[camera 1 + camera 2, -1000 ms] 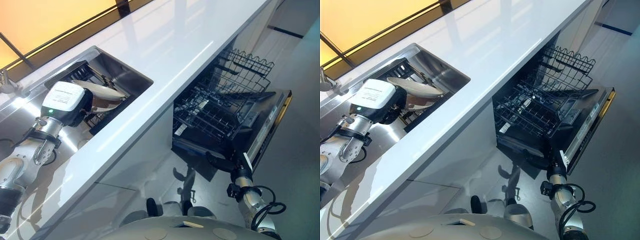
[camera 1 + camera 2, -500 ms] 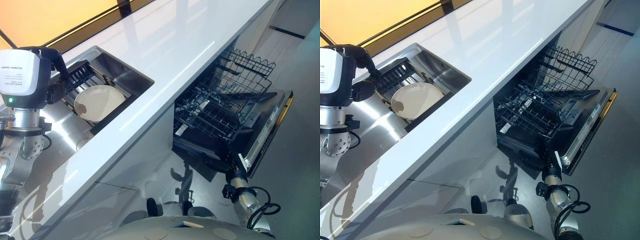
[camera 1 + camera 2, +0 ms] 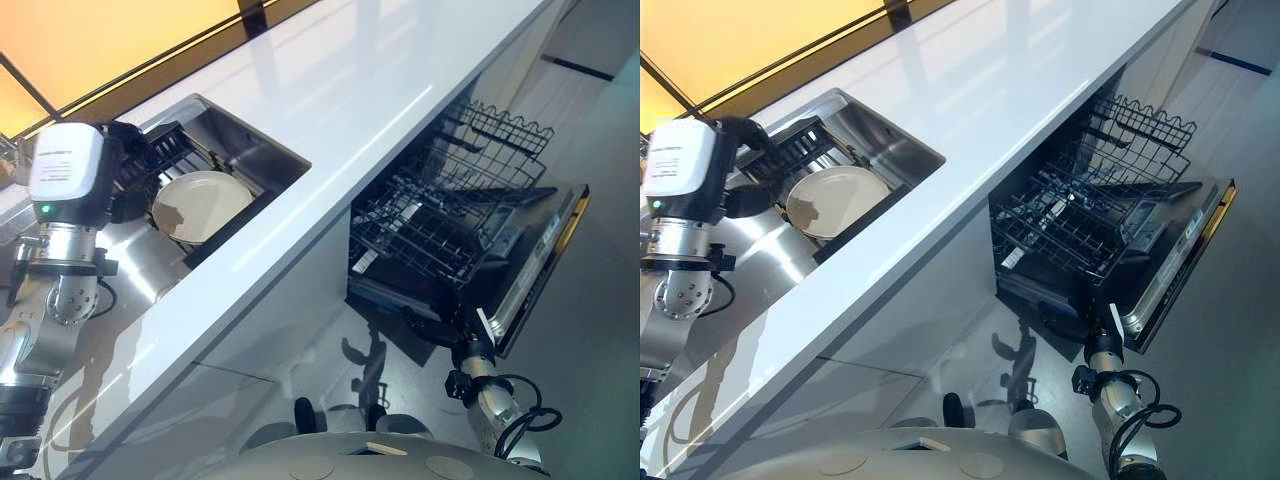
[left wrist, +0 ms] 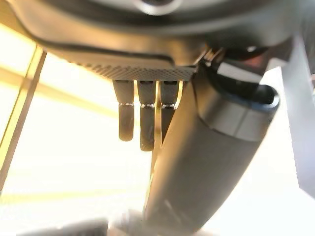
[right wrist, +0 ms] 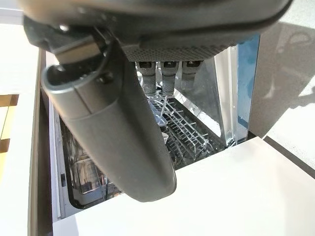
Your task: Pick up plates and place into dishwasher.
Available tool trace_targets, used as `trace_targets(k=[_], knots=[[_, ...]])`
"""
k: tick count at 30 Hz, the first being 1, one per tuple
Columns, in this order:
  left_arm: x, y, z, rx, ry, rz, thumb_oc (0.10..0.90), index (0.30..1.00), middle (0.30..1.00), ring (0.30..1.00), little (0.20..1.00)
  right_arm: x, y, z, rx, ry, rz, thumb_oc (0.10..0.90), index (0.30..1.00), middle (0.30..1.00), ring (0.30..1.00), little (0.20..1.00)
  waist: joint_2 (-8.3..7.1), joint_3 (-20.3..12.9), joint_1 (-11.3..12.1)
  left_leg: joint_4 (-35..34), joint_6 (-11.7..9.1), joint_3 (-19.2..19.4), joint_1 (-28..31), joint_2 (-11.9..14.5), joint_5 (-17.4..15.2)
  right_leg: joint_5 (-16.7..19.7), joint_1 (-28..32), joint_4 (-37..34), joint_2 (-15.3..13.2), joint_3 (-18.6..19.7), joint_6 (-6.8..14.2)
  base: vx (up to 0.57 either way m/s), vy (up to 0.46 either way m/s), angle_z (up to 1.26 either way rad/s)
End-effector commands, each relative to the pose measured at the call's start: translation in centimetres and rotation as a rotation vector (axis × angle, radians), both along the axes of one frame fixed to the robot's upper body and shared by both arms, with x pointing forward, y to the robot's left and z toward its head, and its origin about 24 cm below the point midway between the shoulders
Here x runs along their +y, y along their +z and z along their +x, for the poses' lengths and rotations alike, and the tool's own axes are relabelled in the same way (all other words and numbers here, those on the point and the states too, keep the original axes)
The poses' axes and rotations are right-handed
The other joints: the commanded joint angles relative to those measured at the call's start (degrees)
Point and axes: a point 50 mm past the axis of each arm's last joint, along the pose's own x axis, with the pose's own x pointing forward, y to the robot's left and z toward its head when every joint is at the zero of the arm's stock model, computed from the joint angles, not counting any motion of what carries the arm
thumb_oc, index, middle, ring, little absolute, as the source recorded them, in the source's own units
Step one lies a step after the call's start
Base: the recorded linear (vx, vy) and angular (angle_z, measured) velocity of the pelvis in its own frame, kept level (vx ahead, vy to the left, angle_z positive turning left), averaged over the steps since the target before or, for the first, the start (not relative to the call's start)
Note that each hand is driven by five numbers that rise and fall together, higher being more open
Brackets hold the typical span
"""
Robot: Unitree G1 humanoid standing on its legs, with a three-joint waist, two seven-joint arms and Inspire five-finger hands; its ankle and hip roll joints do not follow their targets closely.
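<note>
We count one plate (image 3: 200,205), one sink (image 3: 258,155), one dishwasher (image 3: 520,275) and two wire racks. The plate is round, cream-white and smooth, with a shallow rim. It lies tilted in the steel sink, propped against a black slatted drying rack (image 3: 165,150) that sits in the basin. Whether a second plate lies under it we cannot tell.

The sink is brushed metal, rectangular, sunk into a long glossy white desk (image 3: 340,90). Below the desk's front edge the dishwasher stands with its door dropped flat. The lower rack (image 3: 420,235) of dark wire is pulled out over the door, and an upper rack (image 3: 495,125) of the same wire shows behind it.

The left robot hand (image 3: 125,170) hangs above the near end of the sink, just beside the plate and apart from it; in its wrist view its fingers (image 4: 140,118) are bent and nearly closed, holding nothing. The right robot hand (image 3: 440,325) is low by the front corner of the dishwasher door; its wrist view shows its fingers (image 5: 165,76) reaching straight toward the wire rack, empty as well.
</note>
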Motion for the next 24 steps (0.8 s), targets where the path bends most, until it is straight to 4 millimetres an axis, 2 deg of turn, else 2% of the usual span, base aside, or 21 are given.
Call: trace_targets(k=[1,6,14,21,24], knots=[[-0.8,4.2,1.2,-0.041,-0.069,0.028,0.800,0.900,0.900,0.900,0.900,0.8,4.8,3.5,-0.292,0.067,-0.031,0.800,0.900,0.900,0.900,0.900,0.25,-2.00,-1.36,0.10,1.24,-0.86,0.91,-4.54,-7.20,-2.63,-5.13,6.35,2.93,-0.72,4.49,0.00,0.000,0.00],[-1.6,5.0,2.3,0.078,-0.098,0.054,0.800,0.900,0.900,0.900,0.900,0.9,4.7,3.7,-0.287,0.079,-0.035,0.800,0.900,0.900,0.900,0.900,0.66,-1.84,-1.81,0.10,1.41,-0.59,0.93,-4.67,-7.20,-2.40,-5.28,6.52,2.88,-0.61,4.69,0.00,0.000,0.00],[-0.6,7.0,4.9,0.156,-0.027,-0.031,0.800,0.900,0.900,0.900,0.900,1.2,4.6,4.0,-0.274,0.110,-0.032,0.800,0.900,0.900,0.900,0.900,1.06,-1.84,-3.18,0.10,1.39,0.64,0.89,-4.54,-7.13,-1.65,-5.59,6.61,2.86,-0.33,5.02,0.00,0.000,0.00],[1.7,9.9,7.8,0.138,0.079,-0.184,0.800,0.900,0.900,0.900,0.900,1.4,4.1,3.9,-0.232,0.148,-0.030,0.800,0.900,0.900,0.900,0.900,1.75,-1.86,-5.96,0.10,1.39,3.18,0.93,-4.30,-7.21,-0.84,-6.50,6.98,2.84,0.65,5.43,0.05,-0.010,-0.03],[3.0,11.2,8.5,0.118,0.152,-0.176,0.800,0.900,0.900,0.900,0.900,1.3,3.9,3.5,-0.209,0.160,-0.035,0.800,0.900,0.900,0.900,0.900,2.28,-1.61,-7.34,0.10,1.37,4.51,0.89,-4.16,-7.25,-0.79,-7.02,7.05,2.85,1.18,5.50,0.07,0.003,-0.16]])
